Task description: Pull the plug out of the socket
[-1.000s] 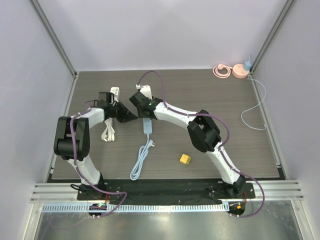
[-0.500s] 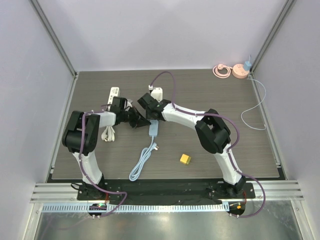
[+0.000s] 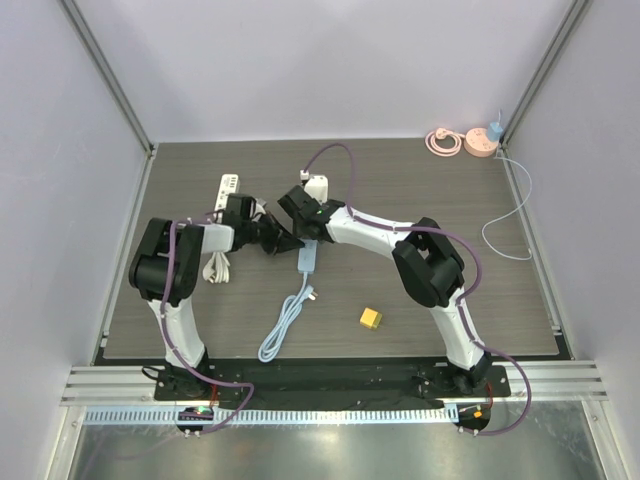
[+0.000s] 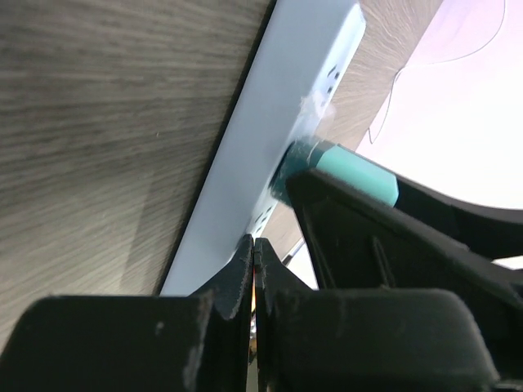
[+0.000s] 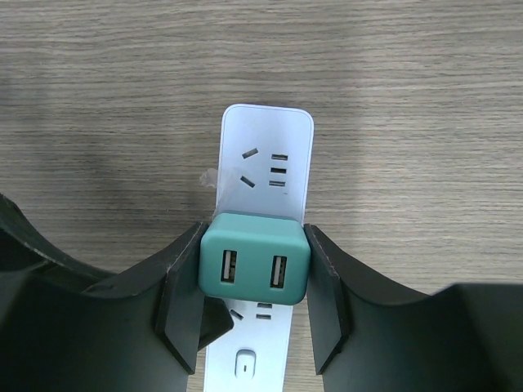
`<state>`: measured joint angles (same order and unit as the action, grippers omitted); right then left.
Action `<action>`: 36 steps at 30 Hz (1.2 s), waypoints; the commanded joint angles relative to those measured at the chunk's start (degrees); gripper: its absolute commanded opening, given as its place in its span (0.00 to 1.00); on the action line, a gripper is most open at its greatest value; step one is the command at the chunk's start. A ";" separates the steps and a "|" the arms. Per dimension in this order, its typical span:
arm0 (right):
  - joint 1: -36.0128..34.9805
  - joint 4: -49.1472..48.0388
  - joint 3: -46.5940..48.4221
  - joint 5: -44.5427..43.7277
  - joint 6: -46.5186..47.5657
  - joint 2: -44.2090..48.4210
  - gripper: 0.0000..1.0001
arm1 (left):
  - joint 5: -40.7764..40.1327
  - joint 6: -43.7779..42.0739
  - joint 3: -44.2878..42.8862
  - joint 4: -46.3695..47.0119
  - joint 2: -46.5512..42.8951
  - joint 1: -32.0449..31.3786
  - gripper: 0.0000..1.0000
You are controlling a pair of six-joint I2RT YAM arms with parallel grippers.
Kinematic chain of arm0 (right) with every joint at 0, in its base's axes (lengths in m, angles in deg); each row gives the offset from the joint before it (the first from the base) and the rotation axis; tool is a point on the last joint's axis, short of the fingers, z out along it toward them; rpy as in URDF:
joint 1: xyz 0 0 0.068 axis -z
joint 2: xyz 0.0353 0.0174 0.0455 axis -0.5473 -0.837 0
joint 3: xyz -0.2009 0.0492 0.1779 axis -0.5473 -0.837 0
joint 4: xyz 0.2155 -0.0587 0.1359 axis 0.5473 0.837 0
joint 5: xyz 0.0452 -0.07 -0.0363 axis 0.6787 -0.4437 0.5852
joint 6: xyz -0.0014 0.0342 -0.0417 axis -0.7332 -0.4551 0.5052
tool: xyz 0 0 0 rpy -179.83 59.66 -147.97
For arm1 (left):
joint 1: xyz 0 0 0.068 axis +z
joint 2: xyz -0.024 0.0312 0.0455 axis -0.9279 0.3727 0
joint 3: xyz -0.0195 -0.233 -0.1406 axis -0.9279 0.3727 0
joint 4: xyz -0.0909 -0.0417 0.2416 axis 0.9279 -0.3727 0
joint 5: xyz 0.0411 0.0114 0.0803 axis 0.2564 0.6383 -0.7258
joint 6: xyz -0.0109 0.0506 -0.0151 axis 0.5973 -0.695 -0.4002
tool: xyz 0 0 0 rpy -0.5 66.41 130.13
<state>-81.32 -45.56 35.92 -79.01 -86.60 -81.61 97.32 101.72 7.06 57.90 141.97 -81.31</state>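
The right gripper (image 5: 255,302) clamps the teal plug (image 5: 254,265) to pull it. The left gripper (image 4: 255,269), fully closed (holding nothing), seemingly braces the socket strip (image 5: 265,151) from nine o'clock.

Matt teal plastic plug (image 5: 254,267), smooth white socket (image 5: 265,155), wood-grain table (image 5: 409,82)

Top view: you look down from 6 o'clock, far away.
Wrist views: very near, both share the socket strip (image 5: 265,167).

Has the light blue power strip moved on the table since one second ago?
Yes. The power strip has shifted slightly right, closer to the yellow cube.
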 commanded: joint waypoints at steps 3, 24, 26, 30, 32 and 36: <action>0.15 -1.53 -1.16 1.36 -1.49 3.92 0.01 | -3.43 -1.12 -2.51 -5.85 2.35 -0.61 0.00; -0.99 -4.96 -1.08 2.50 0.97 7.35 0.01 | -10.82 -2.79 -3.92 -18.33 4.37 -0.96 0.00; -0.99 -4.88 -1.08 2.68 0.79 7.61 0.01 | -10.99 -2.88 -4.01 -18.51 4.37 -1.05 0.00; -1.08 -3.74 0.58 1.80 1.76 7.97 0.01 | -11.69 -3.14 -4.27 -19.39 4.46 -1.31 0.00; -1.43 -1.64 1.90 0.66 2.37 7.71 0.01 | -11.78 -3.14 -4.36 -19.74 4.72 -1.40 0.00; -2.22 1.01 4.72 -3.73 3.25 6.91 0.01 | -12.48 -3.32 -4.45 -20.36 4.72 -1.66 0.00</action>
<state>-81.78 -44.58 34.31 -78.77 -84.40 -79.38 94.67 101.50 1.09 45.49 143.10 -82.81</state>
